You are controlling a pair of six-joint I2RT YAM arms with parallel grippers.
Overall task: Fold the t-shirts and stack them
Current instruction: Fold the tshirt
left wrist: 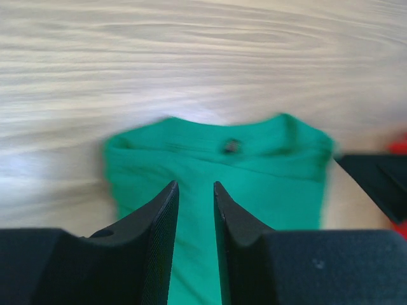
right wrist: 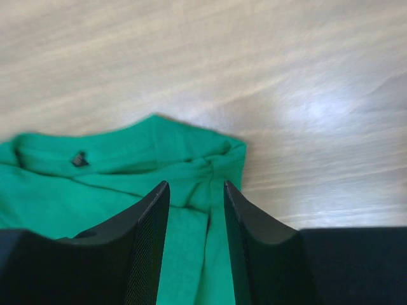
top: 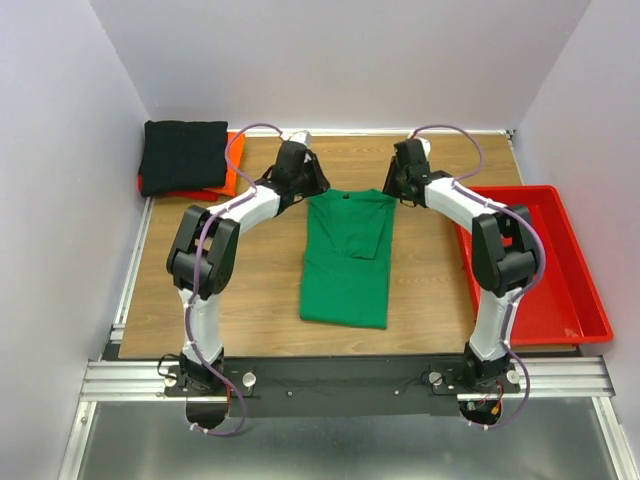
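Observation:
The bright green t-shirt (top: pixel 347 255) lies on the wooden table, its sides folded into a long strip with the collar at the far end. It also shows in the left wrist view (left wrist: pixel 216 159) and the right wrist view (right wrist: pixel 127 171). The black t-shirt (top: pixel 184 155) lies folded on the orange-red t-shirt (top: pixel 228 180) at the far left corner. My left gripper (left wrist: pixel 196 185) is open and empty above the collar's left side. My right gripper (right wrist: pixel 196 185) is open and empty above the collar's right corner.
A rigid red plastic tray (top: pixel 560 300) stands at the table's right edge, under the right arm's elbow. White walls close in the table on the left, far and right sides. Both arms reach to the far half of the table.

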